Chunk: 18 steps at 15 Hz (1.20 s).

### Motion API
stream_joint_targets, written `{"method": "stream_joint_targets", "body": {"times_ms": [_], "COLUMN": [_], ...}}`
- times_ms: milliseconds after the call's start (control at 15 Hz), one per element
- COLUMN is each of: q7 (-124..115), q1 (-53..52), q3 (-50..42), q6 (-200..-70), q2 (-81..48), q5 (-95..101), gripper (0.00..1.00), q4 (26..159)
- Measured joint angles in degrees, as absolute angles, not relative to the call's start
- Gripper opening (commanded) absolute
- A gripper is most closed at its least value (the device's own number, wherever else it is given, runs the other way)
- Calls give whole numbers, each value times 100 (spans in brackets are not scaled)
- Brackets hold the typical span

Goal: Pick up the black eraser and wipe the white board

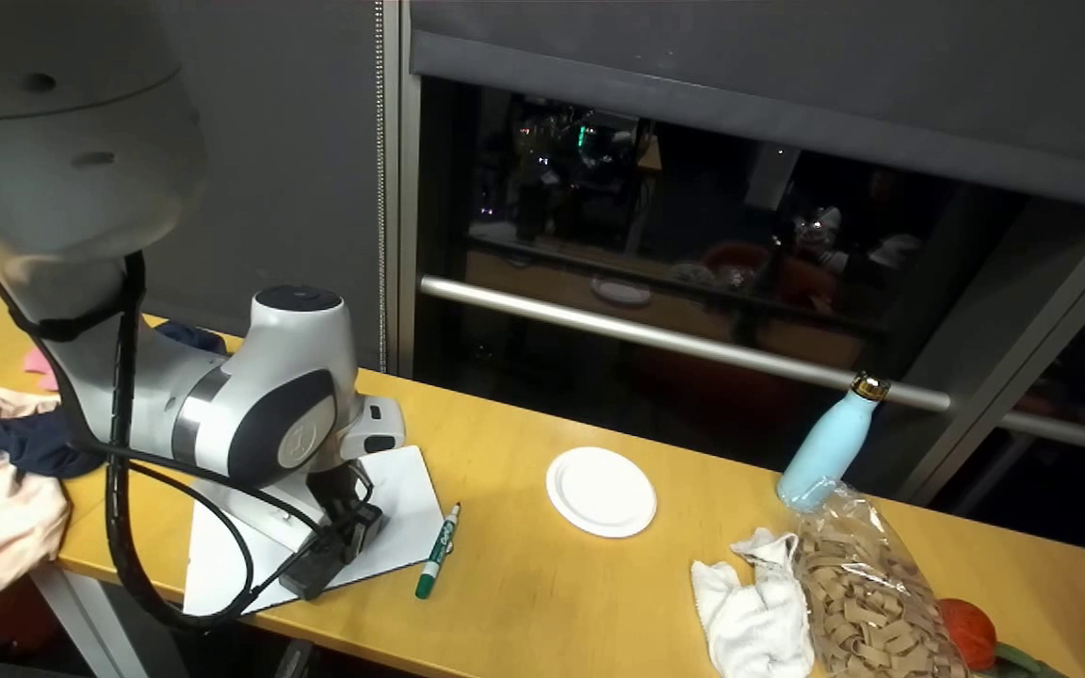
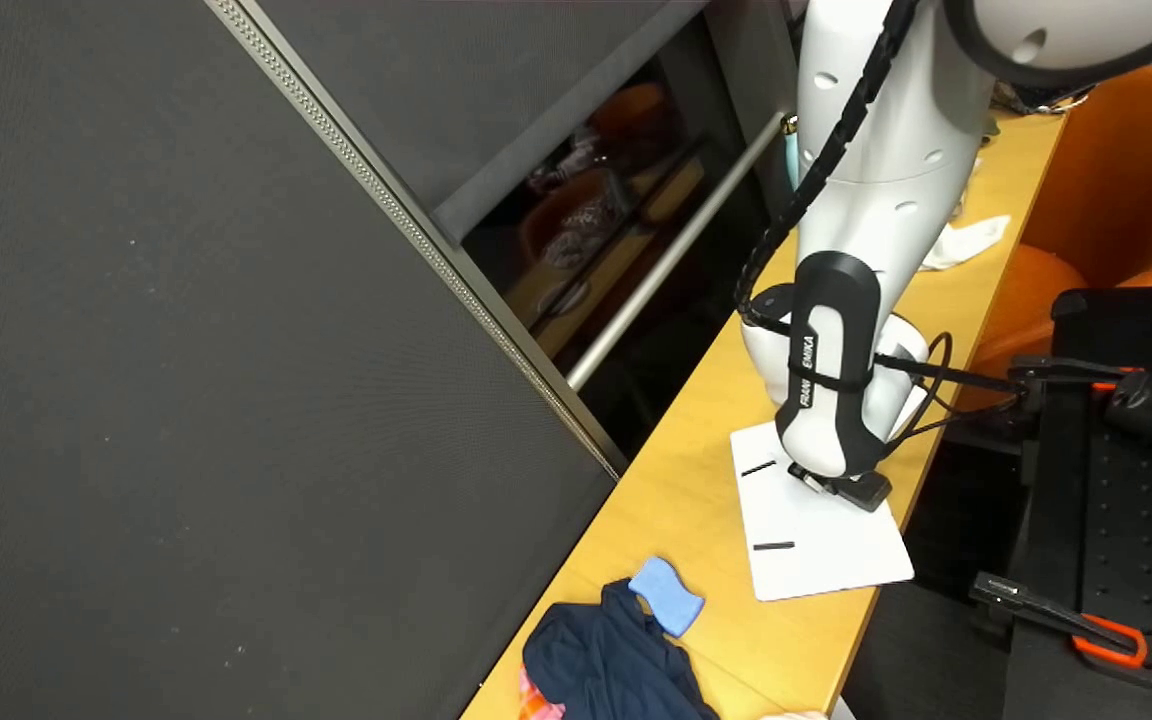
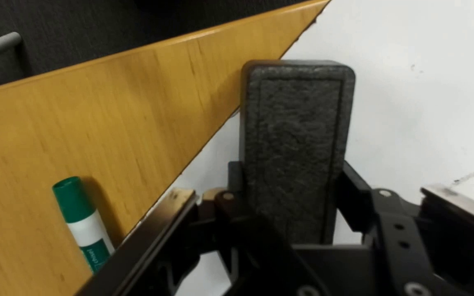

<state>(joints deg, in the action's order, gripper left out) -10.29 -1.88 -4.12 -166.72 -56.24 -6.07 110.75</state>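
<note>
The black eraser (image 3: 296,135) is a dark block between my gripper's fingers in the wrist view. My gripper (image 3: 291,181) is shut on it, with one finger against each long side. The eraser also shows in both exterior views (image 1: 314,570) (image 2: 864,490), at or just above the white board near its front edge. I cannot tell whether it touches the board. The white board (image 2: 821,550) lies flat on the table and also shows in the wrist view (image 3: 405,102). Two short black marks (image 2: 774,546) show on it. The arm hides part of the board.
A green marker (image 1: 437,551) lies beside the board. A white plate (image 1: 601,492), a white cloth (image 1: 754,612), a bag (image 1: 872,593) and a blue bottle (image 1: 830,447) stand farther along the table. A blue sponge (image 2: 666,595) and dark cloth (image 2: 616,660) lie past the board's opposite end.
</note>
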Motion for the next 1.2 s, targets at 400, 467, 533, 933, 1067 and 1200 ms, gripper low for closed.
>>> {"method": "stream_joint_targets", "body": {"times_ms": [400, 467, 533, 933, 1067, 1200], "q7": [-1029, -1030, -1030, -1049, -1062, -1078], "q1": [-79, -69, -63, -56, -55, -56], "q3": [-433, -433, -433, -430, -416, -389], "q6": [-16762, -16787, -16799, -16800, -16799, -16792], "q2": [-5528, -5528, -5529, -5603, -5605, -5612], "q5": [-609, -609, -609, -613, -619, -621], "gripper": [31, 31, 31, 31, 31, 31], "q4": [11169, 11187, 11205, 11162, 11104, 11026]}}
